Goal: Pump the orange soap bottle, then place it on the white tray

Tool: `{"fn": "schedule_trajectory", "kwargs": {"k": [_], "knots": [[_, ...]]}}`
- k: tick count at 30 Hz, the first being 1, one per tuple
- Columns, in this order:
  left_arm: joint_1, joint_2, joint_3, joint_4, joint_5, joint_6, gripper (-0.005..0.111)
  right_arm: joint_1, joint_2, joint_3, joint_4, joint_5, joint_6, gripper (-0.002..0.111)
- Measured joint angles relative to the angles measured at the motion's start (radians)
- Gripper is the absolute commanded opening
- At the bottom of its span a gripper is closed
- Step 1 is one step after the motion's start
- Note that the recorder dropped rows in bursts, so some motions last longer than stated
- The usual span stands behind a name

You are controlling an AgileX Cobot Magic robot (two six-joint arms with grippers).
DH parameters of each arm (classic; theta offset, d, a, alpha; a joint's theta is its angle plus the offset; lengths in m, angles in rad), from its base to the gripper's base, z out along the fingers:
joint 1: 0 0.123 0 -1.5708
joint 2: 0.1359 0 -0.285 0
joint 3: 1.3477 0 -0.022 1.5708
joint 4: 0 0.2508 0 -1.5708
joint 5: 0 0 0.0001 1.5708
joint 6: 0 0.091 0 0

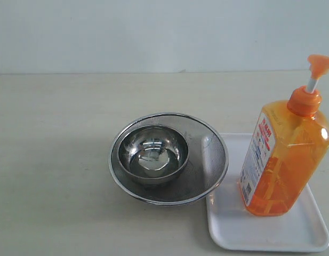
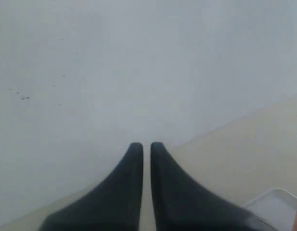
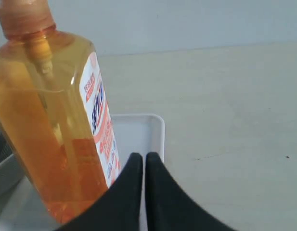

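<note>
The pale table (image 1: pixel 57 133) fills most of the exterior view and runs back to a plain light wall (image 1: pixel 153 32). Its whole left half and the strip behind the objects lie bare; neither arm shows in this view.

The white tray (image 1: pixel 260 234) lies at the front right, and its low rim reaches nearly to the picture's lower and right edges. A round steel strainer (image 1: pixel 209 160) sits to its left, and the strainer's rim overlaps the tray's left edge.

The orange soap bottle (image 1: pixel 284 160) stands upright on the tray, on its right side, with its label facing the strainer. Bare tray surface shows in front of the bottle and to its left. A smaller steel bowl (image 1: pixel 153 154) rests inside the strainer, toward its left side. The bottle's pump head (image 1: pixel 320 64) stands raised on its white stem.

The left gripper (image 2: pixel 146 147) is clenched on nothing, with only a thin slit between its tips. It points at the wall, and a corner of the tray (image 2: pixel 276 204) shows at the side.

The right gripper (image 3: pixel 144 156) is likewise closed and empty. It sits just beside the bottle (image 3: pixel 47 125), near the tray's rim (image 3: pixel 160 130), with bare table beyond that rim.
</note>
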Motion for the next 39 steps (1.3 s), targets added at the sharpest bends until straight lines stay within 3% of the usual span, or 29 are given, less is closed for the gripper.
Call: {"fn": "schedule_trajectory", "kwargs": {"k": [9,12,18,23,32,39], "knots": [[0.239,-0.197,0.365,-0.026,-0.296,-0.002,0.005,0.000,0.000,0.000,0.000,0.000,0.000,0.000],[0.375,-0.298,0.571,-0.054,-0.459,-0.035,0.005,0.000,0.000,0.000,0.000,0.000,0.000,0.000],[0.503,-0.549,0.818,-0.063,-0.496,-0.090,0.005,0.000,0.000,0.000,0.000,0.000,0.002,0.000],[0.515,-0.746,0.927,-0.063,-0.463,-0.155,0.005,0.000,0.000,0.000,0.000,0.000,0.004,0.000],[0.515,-0.754,0.931,-0.063,-0.416,-0.230,0.005,0.000,-0.002,0.004,0.000,0.002,0.004,0.000],[0.515,-0.754,0.931,-0.091,-0.450,-0.050,0.005,0.000,-0.002,0.005,0.000,0.002,0.004,0.000]]}}
